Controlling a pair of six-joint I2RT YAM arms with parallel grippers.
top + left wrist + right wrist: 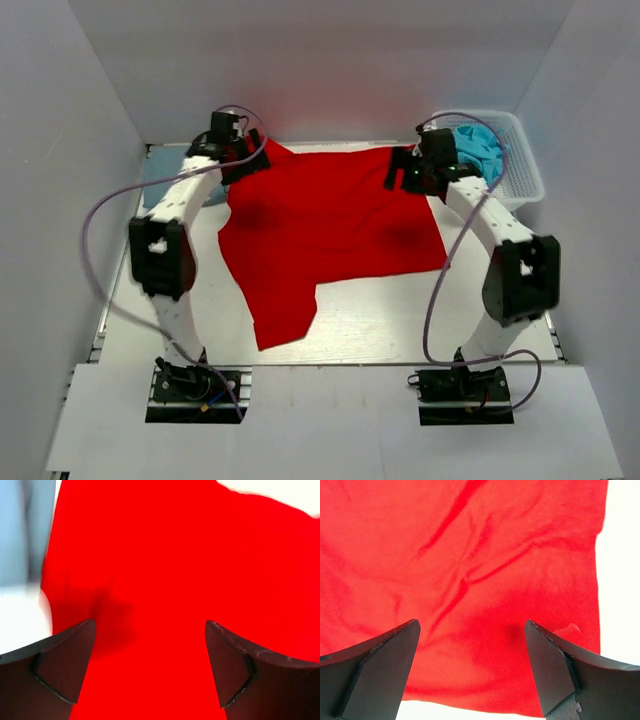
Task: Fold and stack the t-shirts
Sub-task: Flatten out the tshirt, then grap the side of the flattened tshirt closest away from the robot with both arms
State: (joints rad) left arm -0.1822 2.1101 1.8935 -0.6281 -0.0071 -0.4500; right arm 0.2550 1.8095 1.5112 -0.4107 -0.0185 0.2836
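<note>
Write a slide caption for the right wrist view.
Open right pincer poised above a corner of the wrinkled bright red cloth t-shirt, with the white table showing beyond its edge.

A lab test cell: plain white panel walls point(300, 60) enclose a white table point(400, 310).

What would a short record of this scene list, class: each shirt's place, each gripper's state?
red t-shirt: spread unfolded on the table
turquoise t-shirt: bunched in the white basket, far right
grey-blue t-shirt: far left, partly behind the left arm
left gripper: open, over red cloth
right gripper: open, over red cloth
</note>
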